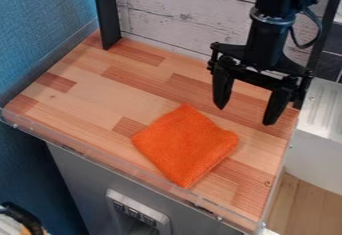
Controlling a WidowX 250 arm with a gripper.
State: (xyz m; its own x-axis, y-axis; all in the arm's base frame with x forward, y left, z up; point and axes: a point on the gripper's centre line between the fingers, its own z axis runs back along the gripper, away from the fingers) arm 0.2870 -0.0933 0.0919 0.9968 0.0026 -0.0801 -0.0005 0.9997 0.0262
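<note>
My gripper point(245, 114) hangs at the upper right of the camera view, over the back right part of the wooden counter point(127, 86). Its two fingers point down and stand wide apart with nothing between them. An orange folded cloth point(185, 145) lies flat on the counter, below and to the left of the gripper. The gripper and the cloth are apart.
A clear low edging point(107, 160) runs along the counter's front. Black posts point(107, 14) and whitewashed boards point(187, 21) stand behind, a blue wall point(43, 24) at the left. A white ribbed surface point(320, 110) adjoins the right side.
</note>
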